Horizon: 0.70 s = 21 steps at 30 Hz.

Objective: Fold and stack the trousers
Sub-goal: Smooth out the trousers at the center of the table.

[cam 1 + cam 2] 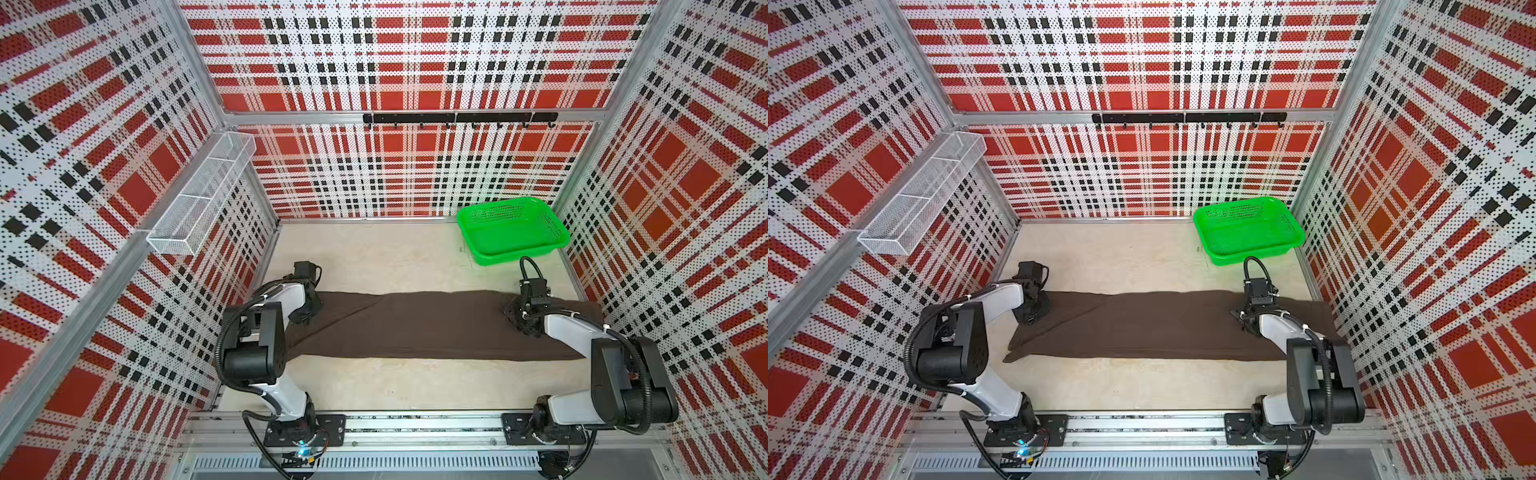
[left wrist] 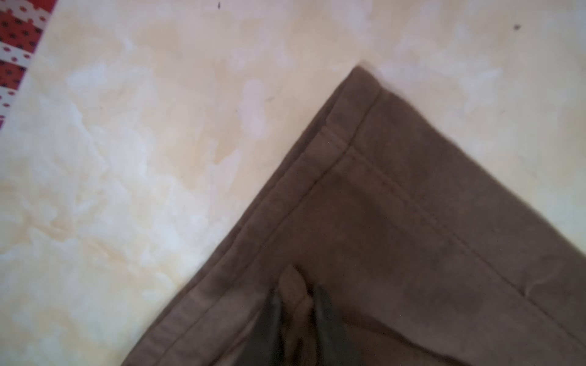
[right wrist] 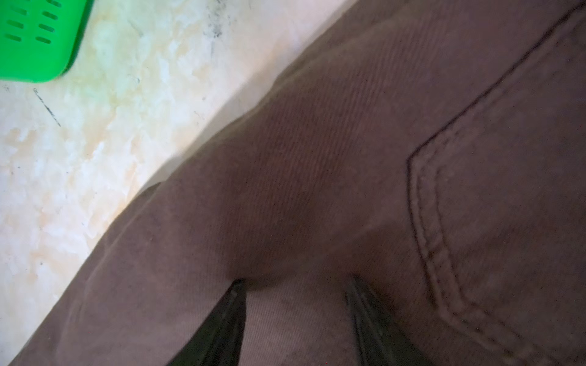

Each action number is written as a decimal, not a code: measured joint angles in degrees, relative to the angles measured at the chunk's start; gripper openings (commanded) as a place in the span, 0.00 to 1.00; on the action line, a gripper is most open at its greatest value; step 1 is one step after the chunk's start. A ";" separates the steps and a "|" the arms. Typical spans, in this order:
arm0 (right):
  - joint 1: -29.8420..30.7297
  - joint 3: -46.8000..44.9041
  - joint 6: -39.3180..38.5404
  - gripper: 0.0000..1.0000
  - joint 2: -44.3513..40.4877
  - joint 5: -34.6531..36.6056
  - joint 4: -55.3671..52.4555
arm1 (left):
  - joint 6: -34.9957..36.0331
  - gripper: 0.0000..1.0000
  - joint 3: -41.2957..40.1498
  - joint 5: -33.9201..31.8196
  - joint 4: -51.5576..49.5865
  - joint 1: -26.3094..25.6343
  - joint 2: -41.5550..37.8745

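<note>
The dark brown trousers [image 1: 415, 324] [image 1: 1150, 324] lie flat across the table, doubled lengthwise, with the leg hems at the left and the waist end at the right. My left gripper [image 1: 305, 309] [image 2: 296, 285] sits on the hem corner [image 2: 348, 126], shut on a small pinched ridge of cloth. Over the seat area, beside a stitched back pocket [image 3: 491, 206], my right gripper [image 1: 519, 320] [image 3: 296, 282] has its jaws about half apart. Cloth shows in the gap between them, but it is not yet shut on the trousers.
A green basket [image 1: 498, 257] [image 1: 1246, 253] [image 3: 31, 47] stands at the back right, just behind the right gripper. A wire shelf [image 1: 199, 195] hangs on the left wall and a black hook rail [image 1: 457, 117] on the back wall. Perforated plaid walls close in three sides.
</note>
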 measured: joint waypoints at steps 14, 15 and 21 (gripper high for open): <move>0.00 -0.66 -0.31 0.54 0.79 -0.02 3.61 | -0.50 0.03 10.71 -3.85 -9.11 -1.77 -10.01; 0.00 -0.70 -0.31 0.54 0.79 -0.02 3.78 | -0.50 0.03 11.41 -4.24 -9.29 -1.73 -10.01; 0.00 -1.01 -0.28 0.54 0.61 0.00 4.26 | -0.48 0.04 12.70 -5.60 -9.55 -1.57 -6.32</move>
